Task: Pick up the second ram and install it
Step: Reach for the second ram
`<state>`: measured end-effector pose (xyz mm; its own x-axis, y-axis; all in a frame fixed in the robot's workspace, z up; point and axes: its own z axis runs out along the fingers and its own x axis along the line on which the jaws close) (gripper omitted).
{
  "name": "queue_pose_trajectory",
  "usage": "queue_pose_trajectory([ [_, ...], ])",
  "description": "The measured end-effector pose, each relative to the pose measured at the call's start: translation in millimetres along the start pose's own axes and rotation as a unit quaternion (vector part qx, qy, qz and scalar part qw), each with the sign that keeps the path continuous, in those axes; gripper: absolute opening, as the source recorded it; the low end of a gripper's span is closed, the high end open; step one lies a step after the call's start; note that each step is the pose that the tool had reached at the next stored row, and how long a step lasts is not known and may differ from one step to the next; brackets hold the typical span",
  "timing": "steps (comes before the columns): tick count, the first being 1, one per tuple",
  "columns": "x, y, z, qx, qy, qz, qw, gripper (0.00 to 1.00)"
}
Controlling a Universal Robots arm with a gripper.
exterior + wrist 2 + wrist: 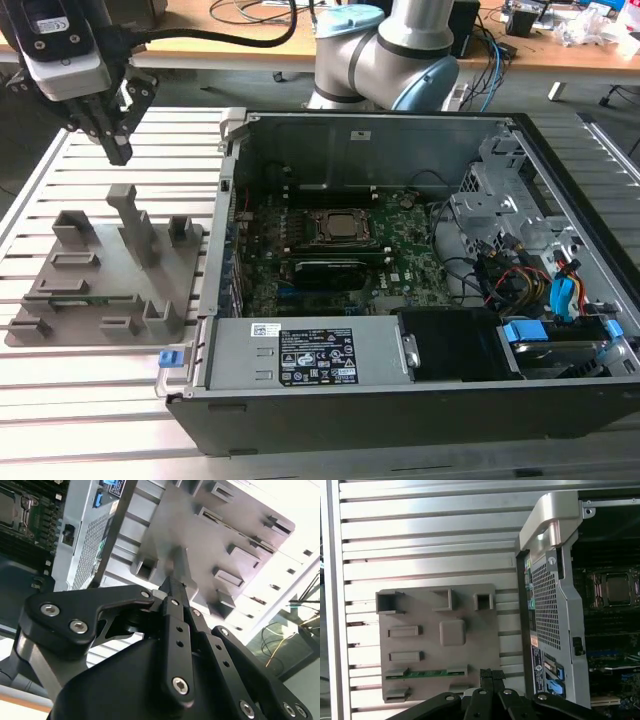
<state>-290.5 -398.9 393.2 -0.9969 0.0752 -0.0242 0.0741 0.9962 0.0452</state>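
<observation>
Pick-up step: my claw (119, 152) closed, empty, above holder tray (481, 639); second ram (427, 672) seated there. I judge grasp needs opening, alignment along stick.

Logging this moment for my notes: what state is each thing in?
gripper: jaws shut, holding nothing, over the holder tray.
second ram: seated in a holder tray slot, ungrasped.
holder tray: flat on the slatted table.
computer case: open, motherboard exposed.
</observation>
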Motion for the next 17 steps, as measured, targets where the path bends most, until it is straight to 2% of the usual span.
queue_pose_trajectory([
  [4,8.7,-0.6,-0.3,0.0000,0.0000,0.000,1.0000,0.11],
  [7,21.7,-1.6,-0.6,0.0000,0.0000,0.000,1.0000,0.11],
  [11,30.3,-2.2,-0.8,0.0000,0.0000,0.000,1.0000,0.11],
  [13,39.1,-2.9,-1.0,0.0000,0.0000,0.000,1.0000,0.11],
  [17,49.7,-3.7,-1.3,0.0001,0.0000,0.000,1.0000,0.11],
])
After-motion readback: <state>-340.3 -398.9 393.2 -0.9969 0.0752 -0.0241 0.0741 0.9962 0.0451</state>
